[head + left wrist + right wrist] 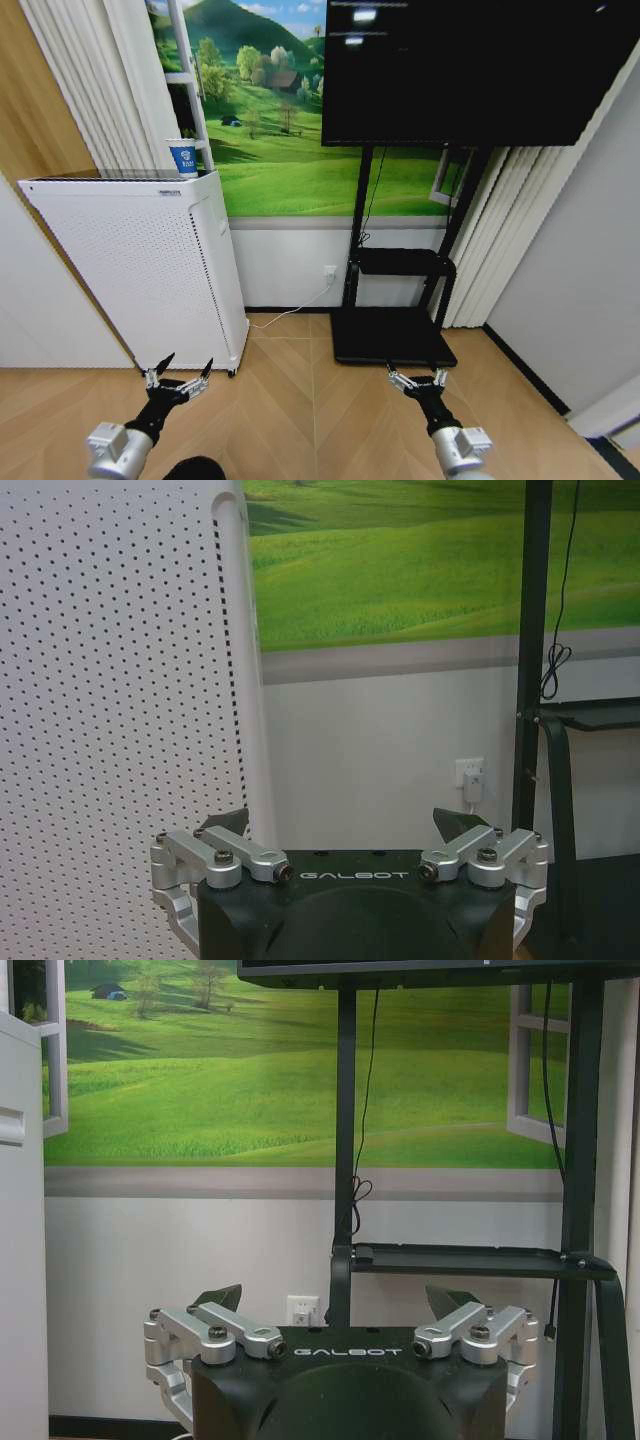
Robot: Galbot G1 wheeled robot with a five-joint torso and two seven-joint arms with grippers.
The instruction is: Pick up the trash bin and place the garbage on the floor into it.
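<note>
The herringbone wood floor [300,400] stretches ahead of me with no litter on the part I can see; the garbage is out of view. A black rounded shape [193,468] pokes in at the bottom edge beside my left arm; I cannot tell whether it is the trash bin. My left gripper [186,368] [343,825] is held level well above the floor, open and empty, just in front of the white appliance. My right gripper [418,378] [335,1298] is also open and empty, held level before the black stand.
A tall white perforated appliance [140,260] stands at the left with a blue paper cup [183,157] on top. A black screen [470,70] on a stand with a flat base plate [392,335] is right of centre. A cable runs to a wall socket [329,272].
</note>
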